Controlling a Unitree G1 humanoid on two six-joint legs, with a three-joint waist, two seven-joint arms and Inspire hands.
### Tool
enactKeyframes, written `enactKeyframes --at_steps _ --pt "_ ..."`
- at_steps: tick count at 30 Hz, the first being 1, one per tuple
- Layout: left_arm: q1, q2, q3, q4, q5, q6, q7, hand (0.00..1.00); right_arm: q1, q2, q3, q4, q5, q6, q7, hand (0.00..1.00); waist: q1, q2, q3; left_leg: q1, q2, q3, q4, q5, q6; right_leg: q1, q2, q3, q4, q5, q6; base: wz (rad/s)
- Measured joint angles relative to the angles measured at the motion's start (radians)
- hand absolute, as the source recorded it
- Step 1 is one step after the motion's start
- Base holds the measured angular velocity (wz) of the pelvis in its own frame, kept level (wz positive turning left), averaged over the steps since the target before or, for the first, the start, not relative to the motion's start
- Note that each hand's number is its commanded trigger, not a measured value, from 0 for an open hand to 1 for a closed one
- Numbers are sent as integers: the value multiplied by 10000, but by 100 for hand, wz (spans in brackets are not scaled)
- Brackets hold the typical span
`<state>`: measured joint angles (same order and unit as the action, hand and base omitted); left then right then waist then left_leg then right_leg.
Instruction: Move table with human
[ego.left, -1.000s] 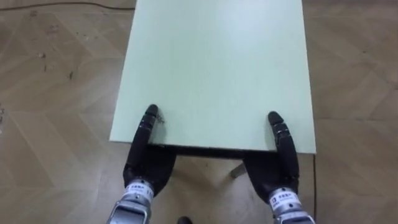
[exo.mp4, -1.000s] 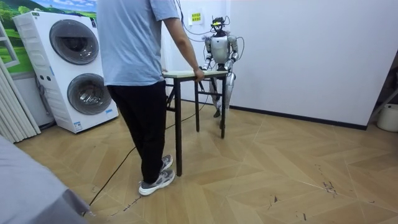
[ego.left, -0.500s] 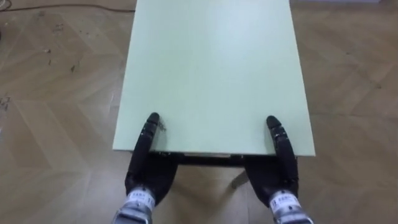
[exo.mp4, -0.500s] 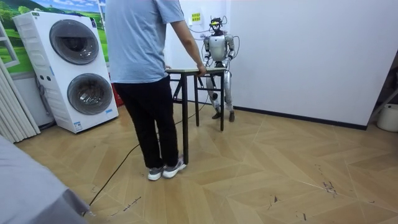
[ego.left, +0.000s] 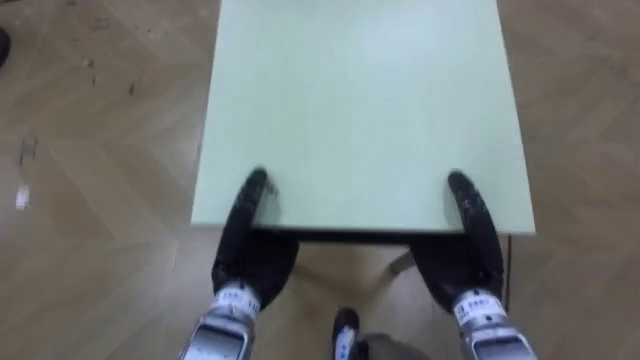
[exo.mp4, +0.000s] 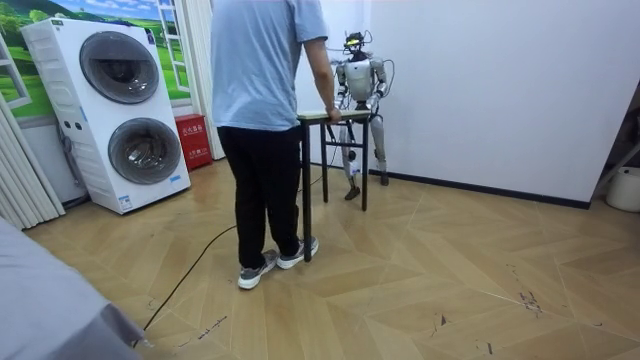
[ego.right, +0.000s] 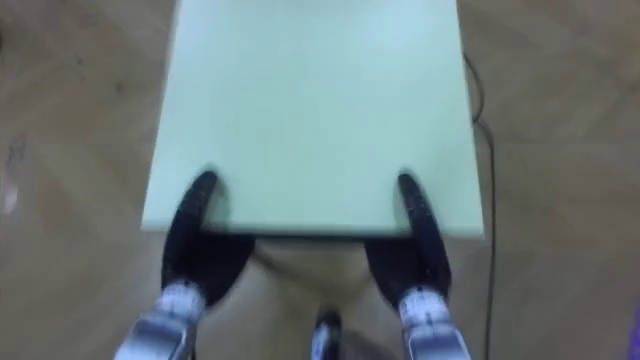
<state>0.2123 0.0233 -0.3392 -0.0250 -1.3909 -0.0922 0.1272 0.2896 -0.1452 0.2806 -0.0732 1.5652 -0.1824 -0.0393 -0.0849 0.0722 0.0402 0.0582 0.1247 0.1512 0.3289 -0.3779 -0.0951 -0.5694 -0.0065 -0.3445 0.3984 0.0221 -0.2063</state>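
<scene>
table (ego.left: 360, 100): person (exo.mp4: 265, 90) holds its far end.
left hand (ego.left: 250, 250), right hand (ego.left: 465, 258): at table's near edge — whether closed, cannot tell.
step: match the person's pace — keep table level.

The pale green rectangular desk (ego.left: 360, 110) with thin dark legs is level, its long sides running away over the wooden parquet floor (ego.left: 100, 150). The left hand (ego.left: 252, 262) and right hand (ego.left: 462, 268) clasp its near short edge, thumbs on top. A person (exo.mp4: 265, 100) holds the far end.
</scene>
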Motion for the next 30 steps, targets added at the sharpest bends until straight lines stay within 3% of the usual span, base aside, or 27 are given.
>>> enactKeyframes --at_steps 2,4,6,7,8,9,10,11,12,13,14,15,16,17,18,20,21,22,23,30 --pt "-187 -20 3 245 23 -23 7 100 -11 94 -119 124 -6 -8 0 100 -61 -40 -16 -87 -272 79 -304 -265 136 -12 -252 -68 -386 504 144 26" --pt "-190 40 -6 469 24 -12 5 100 44 223 -201 372 -28 111 9 100 -251 -295 -147 -502 -803 370 -142 -430 329 59 -696 70 -1103 1381 516 20" --pt "-119 29 -54 630 18 -12 7 100 80 229 -198 557 -24 139 9 100 -270 -426 -170 -814 -1249 416 311 -440 741 424 -934 303 -2083 2296 1702 -3" --pt "-66 24 -54 701 -50 -15 10 100 79 216 -232 650 -18 280 3 100 -377 -494 -162 -1027 -1408 482 548 -380 1053 661 -1037 507 -2698 2903 2885 0" --pt "-41 7 -37 829 -86 -14 10 100 91 233 -234 774 -17 319 -6 100 -370 -446 -106 -1167 -1262 1054 852 -416 1302 556 -1195 861 -1814 2688 2641 12" --pt "-40 -4 -56 941 -96 14 11 100 148 239 -240 873 -15 313 -5 100 -393 -388 -98 -1169 -1102 1280 950 -423 1330 456 -1264 1022 -805 2070 2083 38" --pt "-33 77 -142 1043 -96 33 14 100 293 295 -266 971 46 323 6 100 -559 -370 -110 -1149 -737 1726 1024 -350 1407 442 -1431 1318 1023 641 1906 55" --pt "-41 131 -206 1043 -96 55 20 100 390 313 -273 967 105 301 63 100 -668 -385 -118 -1147 -548 2012 1024 -265 1314 505 -1565 1531 1879 -107 1917 96" --pt "-120 193 -399 1043 -85 102 113 100 639 317 -274 911 322 178 213 100 -789 -389 -114 -1136 -225 2488 1015 -81 1001 844 -1858 1823 3371 -1315 2119 90" --pt "-148 270 -519 1040 -84 145 140 100 766 256 -258 887 449 23 295 100 -750 -437 -126 -1061 -128 2872 1032 45 784 1343 -2001 1935 4070 -2167 2340 35" --pt "-155 324 -506 1030 -126 131 140 100 660 195 -158 900 495 -12 283 100 -446 -511 -111 -1047 -371 2976 1182 100 715 1577 -1902 2017 3404 -2380 2488 -50" --pt "-147 295 -449 1029 -141 110 141 100 543 130 -71 929 494 -33 248 100 -167 -485 -124 -1131 -499 2793 1176 89 738 1584 -1771 1965 3046 -2349 2446 -144" --pt "-148 257 -278 1023 -148 12 140 100 201 72 107 1050 497 -29 80 100 358 -434 -133 -1370 -718 2134 1072 28 902 1683 -1475 1860 2173 -2099 2019 -135" --pt "-148 225 -156 1023 -120 1 142 100 37 110 169 1154 499 -14 45 100 485 -392 -133 -1461 -732 1912 1007 69 978 1735 -1306 1852 1781 -1811 1988 -94" --pt "-172 241 -40 1020 -3 -17 142 100 11 309 196 1192 491 -29 -15 100 464 -390 -138 -1547 -590 1765 767 275 1088 2021 -1118 1721 993 -1339 2024 0" --pt "-91 263 17 1020 202 -14 141 100 200 499 199 1191 485 -1 -11 100 413 -421 -145 -1385 -385 2089 379 528 1135 2432 -1105 1182 968 -1362 2011 10" --pt "97 296 25 912 192 -17 115 100 253 497 246 1192 480 24 5 100 471 -415 -146 -1140 -352 2572 79 653 1111 2703 -1039 1043 940 -1522 2057 -43" --pt "266 322 50 741 191 -20 106 100 251 455 328 1191 465 7 78 100 601 -448 -161 -1072 -434 2704 -13 666 1116 2767 -944 1168 563 -1507 2052 -59" --pt "285 322 50 729 189 -18 78 100 230 379 368 1190 466 -23 136 100 736 -453 -166 -1094 -512 2687 -44 668 1122 2792 -904 1236 265 -1484 2016 -43" --pt "363 360 73 725 189 -9 13 100 232 340 415 1191 451 0 190 100 921 -442 -180 -1213 -473 2403 -208 751 1203 3162 -670 1007 -885 -995 2113 3"
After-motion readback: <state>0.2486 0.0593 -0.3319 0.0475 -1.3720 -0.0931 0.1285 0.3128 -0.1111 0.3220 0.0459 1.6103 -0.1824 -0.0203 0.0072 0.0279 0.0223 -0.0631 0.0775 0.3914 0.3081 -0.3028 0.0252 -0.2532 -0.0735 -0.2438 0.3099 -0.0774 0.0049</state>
